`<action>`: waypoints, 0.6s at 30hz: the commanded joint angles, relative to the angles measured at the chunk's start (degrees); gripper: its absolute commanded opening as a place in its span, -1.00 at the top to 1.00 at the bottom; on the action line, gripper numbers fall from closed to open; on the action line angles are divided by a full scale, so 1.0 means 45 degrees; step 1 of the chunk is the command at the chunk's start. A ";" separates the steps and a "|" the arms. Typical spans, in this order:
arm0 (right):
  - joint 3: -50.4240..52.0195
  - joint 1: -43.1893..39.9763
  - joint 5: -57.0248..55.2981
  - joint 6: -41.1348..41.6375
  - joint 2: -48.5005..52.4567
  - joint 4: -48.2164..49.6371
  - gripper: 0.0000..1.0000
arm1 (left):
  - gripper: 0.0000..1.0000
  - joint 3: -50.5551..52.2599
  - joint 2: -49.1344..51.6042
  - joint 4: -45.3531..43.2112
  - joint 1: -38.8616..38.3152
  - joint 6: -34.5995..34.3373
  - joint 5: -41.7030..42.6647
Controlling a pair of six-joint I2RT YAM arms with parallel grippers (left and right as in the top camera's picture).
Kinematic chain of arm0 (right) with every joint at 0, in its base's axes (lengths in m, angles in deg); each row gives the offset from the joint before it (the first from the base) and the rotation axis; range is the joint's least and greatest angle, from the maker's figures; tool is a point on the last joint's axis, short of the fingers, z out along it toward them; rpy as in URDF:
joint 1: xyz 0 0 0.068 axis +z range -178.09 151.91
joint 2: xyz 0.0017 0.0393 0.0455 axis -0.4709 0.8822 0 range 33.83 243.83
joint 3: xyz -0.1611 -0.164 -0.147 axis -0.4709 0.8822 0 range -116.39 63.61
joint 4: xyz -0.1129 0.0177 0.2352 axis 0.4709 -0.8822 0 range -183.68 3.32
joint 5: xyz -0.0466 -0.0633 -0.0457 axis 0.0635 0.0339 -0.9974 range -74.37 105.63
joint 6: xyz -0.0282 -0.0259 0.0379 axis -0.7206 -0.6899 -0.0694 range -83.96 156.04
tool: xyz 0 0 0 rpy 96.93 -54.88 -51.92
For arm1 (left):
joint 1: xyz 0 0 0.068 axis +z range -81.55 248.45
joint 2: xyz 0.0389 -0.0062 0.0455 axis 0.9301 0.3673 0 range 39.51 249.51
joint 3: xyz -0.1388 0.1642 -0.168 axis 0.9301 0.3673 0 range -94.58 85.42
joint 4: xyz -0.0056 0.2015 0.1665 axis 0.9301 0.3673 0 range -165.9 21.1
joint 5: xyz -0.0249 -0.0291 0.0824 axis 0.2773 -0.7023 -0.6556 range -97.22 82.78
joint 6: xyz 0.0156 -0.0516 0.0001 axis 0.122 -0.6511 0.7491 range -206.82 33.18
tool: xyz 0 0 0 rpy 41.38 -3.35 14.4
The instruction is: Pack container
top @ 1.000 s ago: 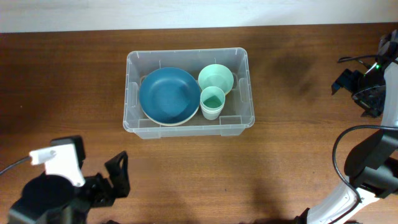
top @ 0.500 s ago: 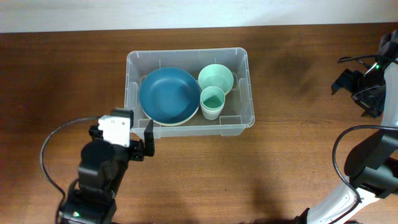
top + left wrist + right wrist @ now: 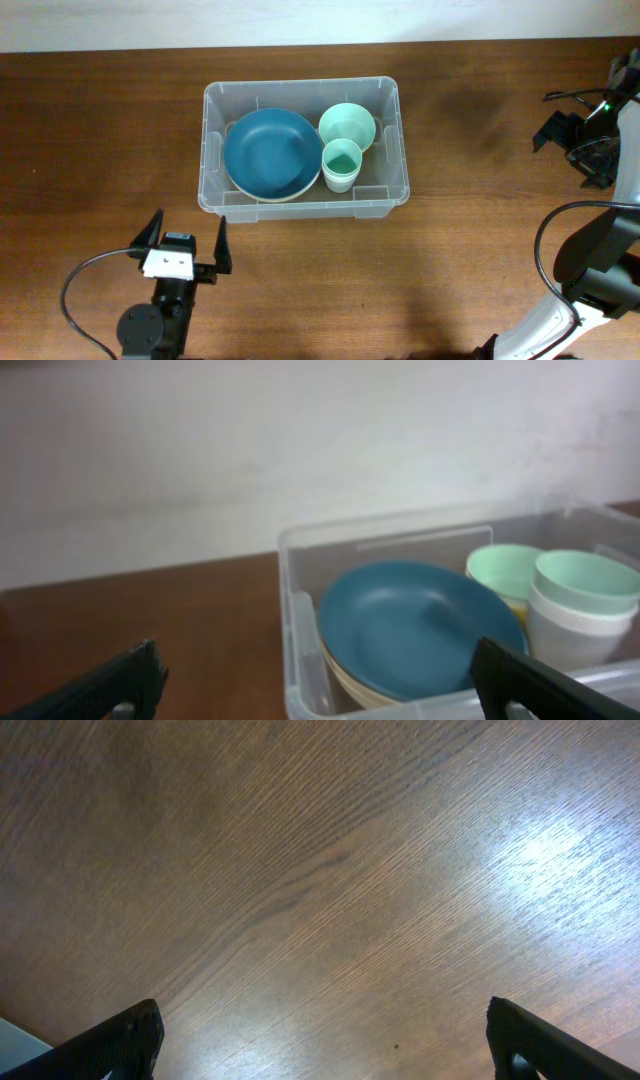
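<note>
1. Overhead: left gripper (image 3: pixel 189 226) hovers above the table (image 3: pixel 480 250), near the container (image 3: pixel 300 85), jaws wide, empty.
2. Mid-table, the container holds a blue plate (image 3: pixel 270 152), green bowl (image 3: pixel 347 125) and cup (image 3: pixel 341 163).
3. Far right, right gripper (image 3: pixel 325 1050) hovers over wood, jaws wide, empty.

The overhead camera looks straight down from high on the table (image 3: pixel 100 120), with the container (image 3: pixel 300 83) near centre. The left wrist camera is raised above the table, facing level at the container's near wall, which the overhead view shares. The right wrist camera faces the wood, close up.
</note>
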 commanded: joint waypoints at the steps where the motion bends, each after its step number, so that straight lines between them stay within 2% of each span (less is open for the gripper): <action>1: -0.0015 0.0034 -0.0112 0.0102 0.0000 0.0005 -0.98 | -0.99 0.0529 -0.0976 -0.0068 0.0515 0.0301 0.0253; 3: -0.0015 0.0034 -0.0112 0.0102 0.0000 0.0005 -0.98 | -0.99 0.0801 -0.1379 -0.0073 0.0656 0.0393 0.0282; 7: -0.0015 0.0034 -0.0112 0.0102 0.0000 0.0005 -0.98 | -0.99 0.1282 -0.1948 -0.0083 0.0665 0.1647 0.0971; 18: -0.0015 0.0034 -0.0112 0.0102 0.0000 0.0005 -0.98 | -0.99 0.2293 -0.2205 -0.0355 0.0665 0.1632 0.0782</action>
